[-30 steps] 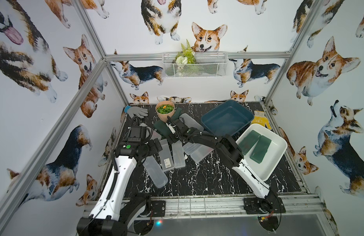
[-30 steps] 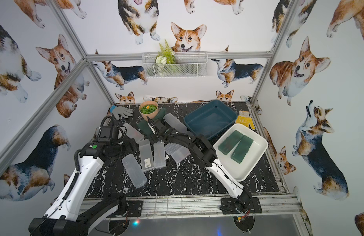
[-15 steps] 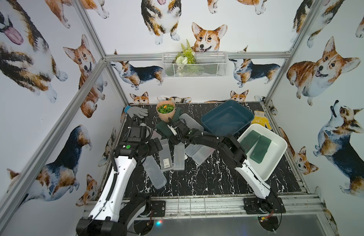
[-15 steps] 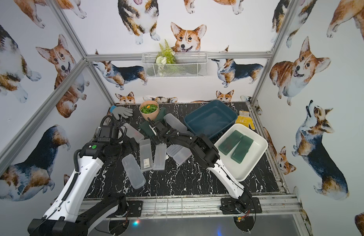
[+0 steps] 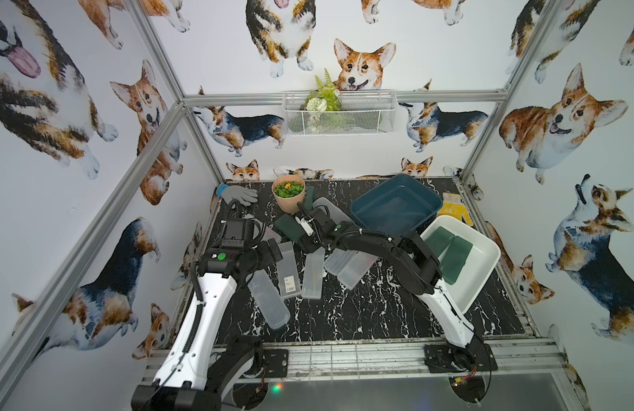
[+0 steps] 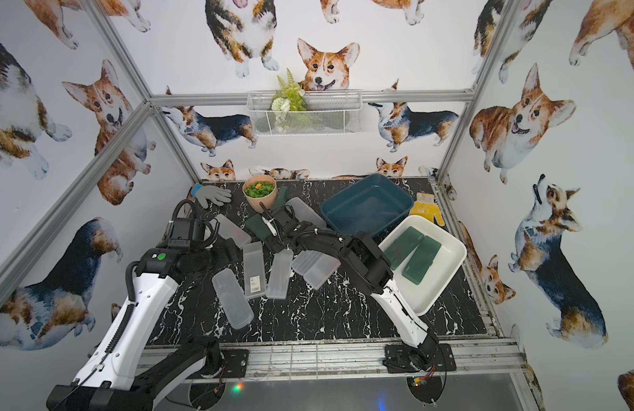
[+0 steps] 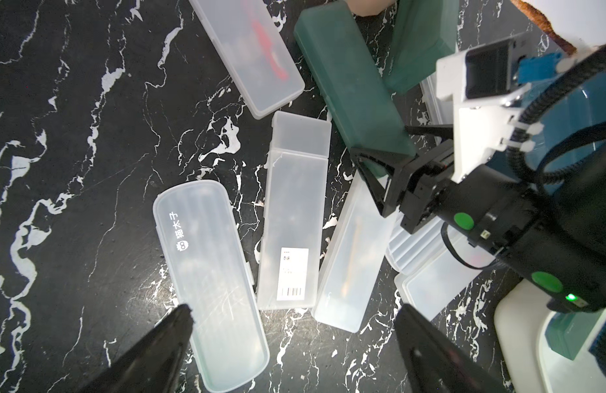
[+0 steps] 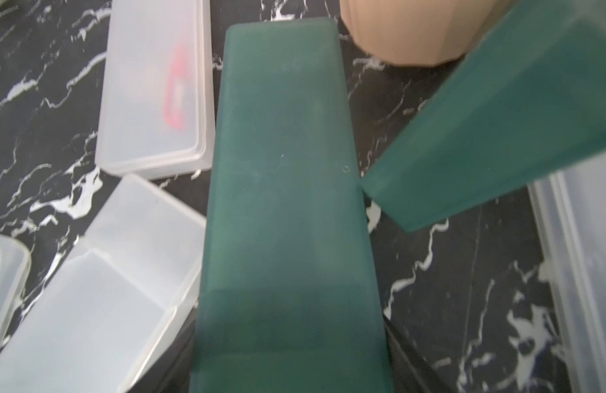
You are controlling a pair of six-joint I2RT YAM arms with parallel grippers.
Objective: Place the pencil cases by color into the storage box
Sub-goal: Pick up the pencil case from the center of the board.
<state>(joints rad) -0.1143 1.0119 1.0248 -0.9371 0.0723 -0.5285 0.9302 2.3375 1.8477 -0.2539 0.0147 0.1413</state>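
a black marble-patterned tabletop (image 5: 362, 313) with white veins is seen underneath. at its far edge a peach pot (image 5: 289, 203) is stood upright, filled with small green plants and one orange bloom. a grey knit glove (image 5: 237, 194) with a blue cuff is laid flat near it, toward the far left corner. a yellow work glove (image 5: 454, 210) is laid by the far right edge. a white wire basket (image 5: 338, 115) is hung on the back wall, and a fern sprig (image 5: 324, 93) and a white flower are held in it. the walls are covered with corgi prints (image 5: 365, 66) and framed by aluminium rails (image 5: 237, 99).
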